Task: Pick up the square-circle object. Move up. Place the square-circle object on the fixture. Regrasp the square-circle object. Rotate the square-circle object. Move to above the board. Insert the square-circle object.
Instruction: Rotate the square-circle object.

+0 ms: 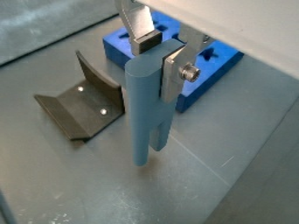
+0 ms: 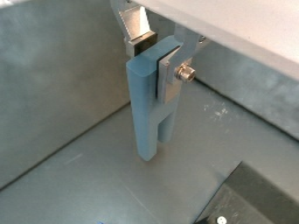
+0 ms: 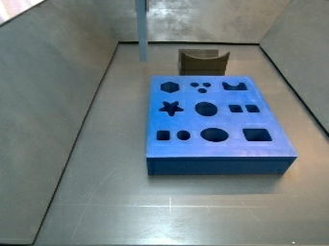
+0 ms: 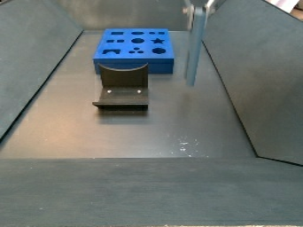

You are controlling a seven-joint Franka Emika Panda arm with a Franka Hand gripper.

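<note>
Gripper (image 1: 158,54) raised above grey metal floor (image 3: 115,163), fingers clamped on upper end of square-circle object (image 1: 147,109), peg hanging upright and clear of floor, fixture (image 4: 122,93) beside blue board (image 3: 216,125), grey enclosure walls (image 4: 243,71) around.

The gripper (image 1: 159,54) has two flat silver plate fingers (image 1: 176,68) with dark pads at their tips. In both wrist views, one finger plate carries a small round silver screw (image 2: 184,73) on its outer face. A pale housing fills each frame's upper right corner.
</note>
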